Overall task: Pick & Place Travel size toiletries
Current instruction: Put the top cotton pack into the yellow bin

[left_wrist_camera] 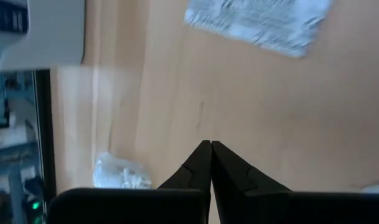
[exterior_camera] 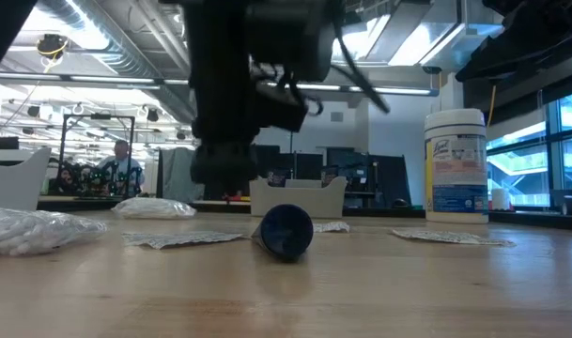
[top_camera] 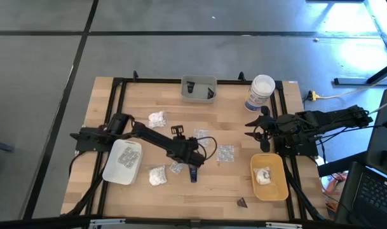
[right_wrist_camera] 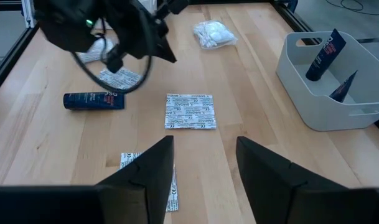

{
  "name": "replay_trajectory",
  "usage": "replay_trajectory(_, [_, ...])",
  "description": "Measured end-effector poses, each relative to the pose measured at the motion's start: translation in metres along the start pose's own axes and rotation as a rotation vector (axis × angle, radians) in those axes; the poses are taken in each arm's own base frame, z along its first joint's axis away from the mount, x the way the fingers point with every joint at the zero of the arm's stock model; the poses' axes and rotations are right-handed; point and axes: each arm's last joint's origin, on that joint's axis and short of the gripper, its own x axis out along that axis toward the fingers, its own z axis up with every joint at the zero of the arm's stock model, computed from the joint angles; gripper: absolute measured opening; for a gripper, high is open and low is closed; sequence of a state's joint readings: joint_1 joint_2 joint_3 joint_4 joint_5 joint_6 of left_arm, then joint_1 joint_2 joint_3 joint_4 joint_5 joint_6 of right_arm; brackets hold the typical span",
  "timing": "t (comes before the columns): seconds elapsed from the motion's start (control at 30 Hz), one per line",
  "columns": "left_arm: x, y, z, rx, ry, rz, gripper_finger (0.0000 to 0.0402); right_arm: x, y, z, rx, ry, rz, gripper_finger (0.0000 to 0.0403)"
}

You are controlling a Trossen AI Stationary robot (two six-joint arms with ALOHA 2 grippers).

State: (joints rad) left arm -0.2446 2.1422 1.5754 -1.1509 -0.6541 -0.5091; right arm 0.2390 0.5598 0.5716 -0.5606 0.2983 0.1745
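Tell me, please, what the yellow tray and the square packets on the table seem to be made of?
The yellow tray looks like smooth moulded plastic, with rounded corners and an even colour. The square packet looks like silvery foil or film, flat with printed text; which, I cannot tell.

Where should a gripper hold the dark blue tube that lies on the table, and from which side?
Grip the tube across the middle of its round body, coming straight down from above. It lies flat on its side on bare wood, so its long sides look free; jaws set across its length should close on it.
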Motion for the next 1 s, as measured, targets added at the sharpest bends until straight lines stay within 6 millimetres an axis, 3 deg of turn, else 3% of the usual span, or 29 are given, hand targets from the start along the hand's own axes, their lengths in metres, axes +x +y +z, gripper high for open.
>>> replay_trajectory(0.2, [-0.007,0.002,-0.003,0.099,-0.03,0.114,0.0014,0.0,0.0,0.0,0.0,0.0,0.0,0.0183])
replay_trajectory(0.33, [-0.006,0.008,-0.006,0.08,0.002,0.147,0.0051,0.0,0.0,0.0,0.0,0.0,0.0,0.018])
replay_trajectory(0.53, [-0.015,0.021,-0.014,-0.007,-0.079,0.333,0.0106,0.0,0.0,0.0,0.0,0.0,0.0,0.0168])
replay_trajectory(0.77, [-0.018,0.063,-0.047,-0.185,-0.078,0.323,0.0111,0.0,0.0,0.0,0.0,0.0,0.0,0.0155])
replay_trajectory(1.0, [-0.015,0.108,-0.087,-0.391,-0.127,0.168,0.0107,0.0,0.0,0.0,0.0,0.0,0.0,0.0144])
